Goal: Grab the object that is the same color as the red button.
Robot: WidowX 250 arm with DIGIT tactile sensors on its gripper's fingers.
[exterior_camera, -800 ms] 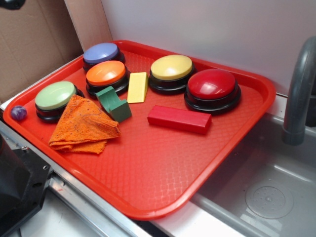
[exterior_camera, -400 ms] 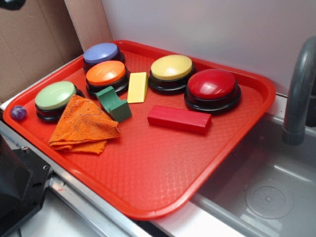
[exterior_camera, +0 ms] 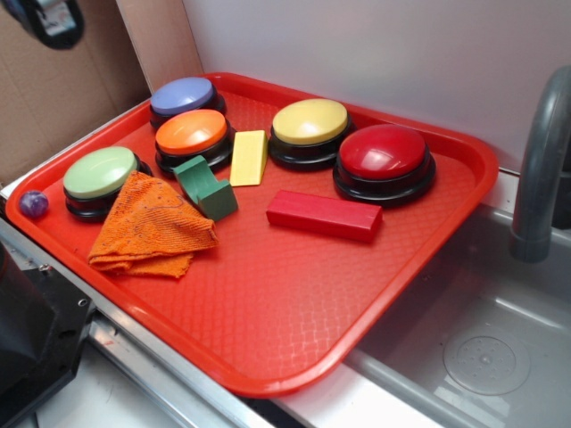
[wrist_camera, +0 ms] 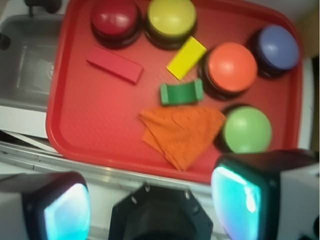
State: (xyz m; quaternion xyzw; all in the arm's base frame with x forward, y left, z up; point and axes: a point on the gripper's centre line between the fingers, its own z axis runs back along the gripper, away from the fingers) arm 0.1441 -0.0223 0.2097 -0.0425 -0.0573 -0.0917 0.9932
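Exterior view. Red tray (exterior_camera: 419,227) sat beside a grey sink (exterior_camera: 482,357) with a grey faucet (exterior_camera: 540,169) at right. The red block (exterior_camera: 324,215) lay flat near mid-tray, just in front of the red button (exterior_camera: 384,161), apart from it, nothing lying on it. Yellow button (exterior_camera: 310,132) stood left of the red one; orange button (exterior_camera: 192,140) and blue button (exterior_camera: 185,100) farther left; green button (exterior_camera: 101,181) at the tray's left edge. Yellow wedge (exterior_camera: 249,158) lay between the orange and yellow buttons. Green block (exterior_camera: 205,187) stood just beside the orange cloth (exterior_camera: 150,227), which touched the green button. A small purple ball (exterior_camera: 34,203) sat just inside the tray's left rim. Only a dark part of the arm showed at top left.

Wrist view, blurred. Gripper (wrist_camera: 150,200) hung above the tray's near rim, fingers (wrist_camera: 235,202) spread wide apart, holding nothing. The red block (wrist_camera: 114,63) lay at upper left, well apart from the gripper, just below the red button (wrist_camera: 115,20). The orange cloth (wrist_camera: 181,130) and green block (wrist_camera: 181,93) lay nearer the gripper than the red block did.
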